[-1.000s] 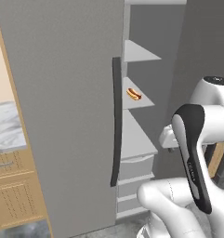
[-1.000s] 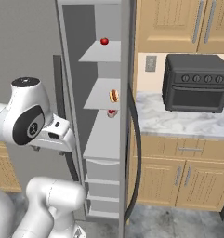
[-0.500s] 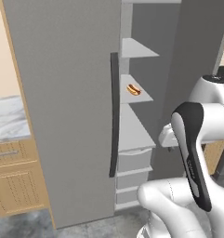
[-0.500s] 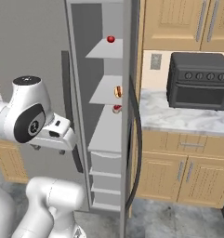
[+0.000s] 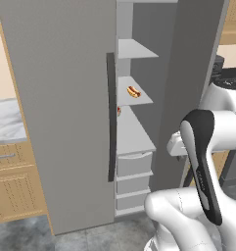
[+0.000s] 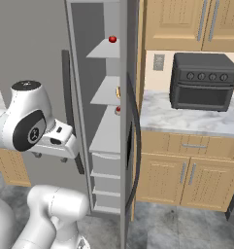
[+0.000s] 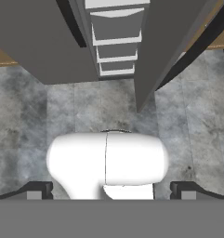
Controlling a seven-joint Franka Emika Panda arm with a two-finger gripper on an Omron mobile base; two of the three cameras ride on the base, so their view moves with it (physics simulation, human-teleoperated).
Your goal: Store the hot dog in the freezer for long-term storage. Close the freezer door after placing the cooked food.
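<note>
The hot dog (image 5: pixel 133 91) lies on a white middle shelf inside the freezer (image 5: pixel 134 132), above the white drawers. In the right base view only a sliver of the hot dog (image 6: pixel 118 92) shows past the door's edge. The freezer door (image 5: pixel 193 73) stands open at the right of the compartment. From the right base view the freezer door (image 6: pixel 128 121) is seen edge-on, with its dark handle (image 6: pixel 137 155). My gripper (image 6: pixel 50 156) hangs open in front of the fridge, pointing down at the floor, apart from door and shelves. Nothing is between its fingers. In the hand view my gripper (image 7: pixel 111 193) is spread wide.
The wider grey door (image 5: pixel 60 108) is closed, with its dark handle (image 5: pixel 111 117). Small red items sit on an upper shelf (image 6: pixel 112 39) and a lower shelf (image 6: pixel 117 110). A black toaster oven (image 6: pixel 203 82) stands on the marble counter (image 6: pixel 186 119). Wooden cabinets flank the fridge.
The whole picture has shifted in both base views, so the base has moved but the fridge looks about the same size. The arm's pose, the open gripper and the hot dog are unchanged.
</note>
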